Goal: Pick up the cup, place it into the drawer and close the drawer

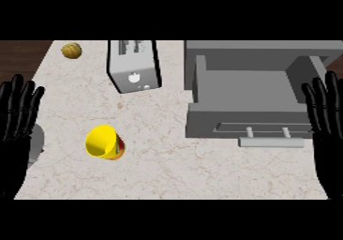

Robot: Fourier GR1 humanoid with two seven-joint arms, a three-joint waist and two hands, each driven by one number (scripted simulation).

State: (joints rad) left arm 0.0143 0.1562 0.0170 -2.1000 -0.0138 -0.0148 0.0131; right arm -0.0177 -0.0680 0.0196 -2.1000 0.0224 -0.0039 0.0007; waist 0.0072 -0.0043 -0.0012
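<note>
Resting robot hands (15, 112) (328, 110), fingers straight

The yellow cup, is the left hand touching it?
Apart. The head view shows bare counter between the cup and the left hand.

A pale marbled counter (202, 173) with fine brownish veins fills most of the view. Past its left edge runs a strip of dark brown wood (18, 56). A silver toaster (135, 68) stands on the counter toward the far side, tilted slightly, its slots facing up. To the toaster's left, near the counter's left edge, lies a small round brownish-yellow object (72, 50). The light is even and soft.
</note>
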